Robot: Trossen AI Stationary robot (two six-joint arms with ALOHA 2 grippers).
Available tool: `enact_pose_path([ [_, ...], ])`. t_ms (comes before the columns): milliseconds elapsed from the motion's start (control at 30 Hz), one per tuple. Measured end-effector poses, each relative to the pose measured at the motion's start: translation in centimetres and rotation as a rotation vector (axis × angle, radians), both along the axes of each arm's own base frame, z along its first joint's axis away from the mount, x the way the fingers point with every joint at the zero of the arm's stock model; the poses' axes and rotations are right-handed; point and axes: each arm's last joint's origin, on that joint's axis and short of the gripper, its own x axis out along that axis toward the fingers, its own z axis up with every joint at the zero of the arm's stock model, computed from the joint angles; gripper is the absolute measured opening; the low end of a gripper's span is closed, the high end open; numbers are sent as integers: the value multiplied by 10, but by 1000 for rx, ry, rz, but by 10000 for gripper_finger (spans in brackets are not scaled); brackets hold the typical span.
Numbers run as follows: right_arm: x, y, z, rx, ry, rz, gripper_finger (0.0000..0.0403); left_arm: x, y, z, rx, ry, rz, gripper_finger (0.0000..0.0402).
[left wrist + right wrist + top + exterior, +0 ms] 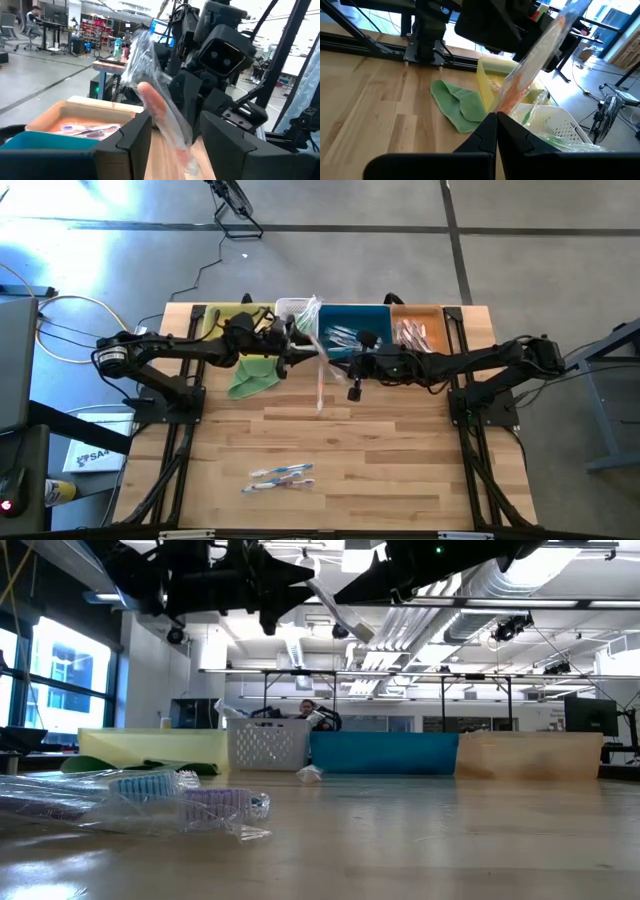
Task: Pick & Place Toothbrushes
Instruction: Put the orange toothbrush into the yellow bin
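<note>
I've got both arms up over the bench [400, 450] centre, in front of the bins; R hand [496, 116] clamped shut on one end of an orange wrapped toothbrush [535, 60]; L hand [172, 142] has its fingers apart round the other end, wrapper between them, can't tell if they touch it. Brush hangs in the air in front of the white basket [292, 308] and blue bin [350, 315]. Three more toothbrushes [280, 477] lie on the bench near the front edge; green cloth [252, 376] beside the yellow bin [225, 315].
</note>
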Motion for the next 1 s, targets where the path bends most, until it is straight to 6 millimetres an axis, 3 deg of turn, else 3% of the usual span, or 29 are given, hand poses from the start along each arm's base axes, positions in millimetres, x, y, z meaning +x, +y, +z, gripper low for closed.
enact_pose_path([
  [333, 0, 0, 1, -1, -7, 2, 3, 10, -8, 21, 92, -49, -15, 159],
  [733, 0, 0, 1, -4, -5, -5, 3, 12, -8, 14, 64, 35, -20, 49],
  [1000, 0, 0, 0, -3, -3, -3, 3, 12, -8, 13, 103, 41, -15, 44],
])
